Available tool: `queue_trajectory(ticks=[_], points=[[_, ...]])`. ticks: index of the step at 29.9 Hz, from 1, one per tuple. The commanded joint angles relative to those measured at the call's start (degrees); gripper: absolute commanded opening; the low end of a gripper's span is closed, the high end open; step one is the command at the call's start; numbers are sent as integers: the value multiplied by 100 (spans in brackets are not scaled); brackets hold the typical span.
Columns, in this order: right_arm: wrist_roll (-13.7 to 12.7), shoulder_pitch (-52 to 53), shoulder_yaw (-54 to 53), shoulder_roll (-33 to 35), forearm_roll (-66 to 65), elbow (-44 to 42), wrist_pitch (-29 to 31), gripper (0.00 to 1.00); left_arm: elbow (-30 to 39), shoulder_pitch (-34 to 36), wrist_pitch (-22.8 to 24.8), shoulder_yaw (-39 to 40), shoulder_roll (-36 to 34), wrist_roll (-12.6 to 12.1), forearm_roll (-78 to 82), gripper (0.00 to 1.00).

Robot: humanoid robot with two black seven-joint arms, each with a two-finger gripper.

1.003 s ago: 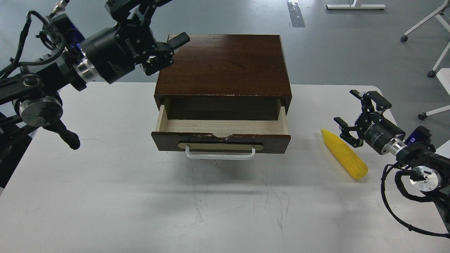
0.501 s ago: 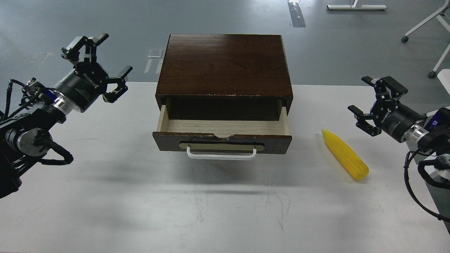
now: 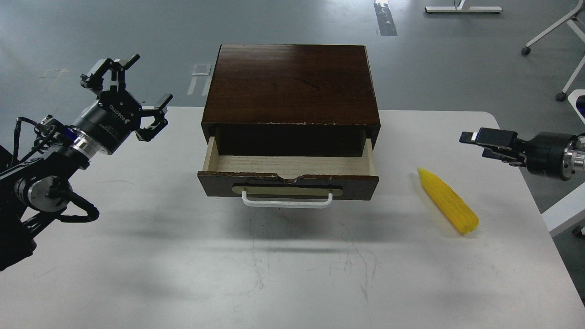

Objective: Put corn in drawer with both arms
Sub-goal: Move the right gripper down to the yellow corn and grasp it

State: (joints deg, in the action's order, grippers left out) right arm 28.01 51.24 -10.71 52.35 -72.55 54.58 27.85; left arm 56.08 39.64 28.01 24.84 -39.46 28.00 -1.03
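Note:
The corn (image 3: pixel 448 200) lies on the white table (image 3: pixel 137 256), right of the drawer, tip pointing to the far left. The drawer (image 3: pixel 288 185) of the dark brown box (image 3: pixel 292 84) is pulled out; its pale wood inside (image 3: pixel 292 164) holds nothing. My left gripper (image 3: pixel 137 82) is open and empty, in the air left of the box. My right gripper (image 3: pixel 484 141) is above the table's right edge, to the far right of the corn and apart from it. It is seen side-on, so its fingers cannot be told apart.
The drawer's white bar handle (image 3: pixel 287 201) faces me. Chair and desk legs (image 3: pixel 562 41) stand on the grey floor at the back right, off the table.
My left arm swung from the box's back left corner out to the left. My right gripper pulled back to the right, away from the corn, and turned side-on. Corn and drawer have not moved.

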Motion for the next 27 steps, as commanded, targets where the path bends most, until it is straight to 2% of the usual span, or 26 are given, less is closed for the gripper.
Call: queue_trajectory(ticks=[1, 5, 13, 25, 26, 27], points=[[-1, 0, 524, -23, -698, 9, -357, 100, 17, -70, -1, 117, 0, 0, 7, 98], [-1, 44, 1131, -41, -796, -17, -780, 100, 17, -158, -1, 153, 0, 0, 15, 98], [-1, 44, 1317, -349, -805, -52, -948, 99, 17, -167, -1, 153, 44, 0, 42, 98], [-1, 79, 1652, -744, -813, -298, -1194, 91, 35, -220, -1, 153, 0, 0, 51, 98], [-1, 71, 1669, -761, -822, -307, -1203, 87, 35, -220, -1, 162, 0, 0, 51, 98], [-1, 71, 1730, -770, -822, -333, -1203, 78, 35, -228, -1, 162, 0, 0, 51, 98]])
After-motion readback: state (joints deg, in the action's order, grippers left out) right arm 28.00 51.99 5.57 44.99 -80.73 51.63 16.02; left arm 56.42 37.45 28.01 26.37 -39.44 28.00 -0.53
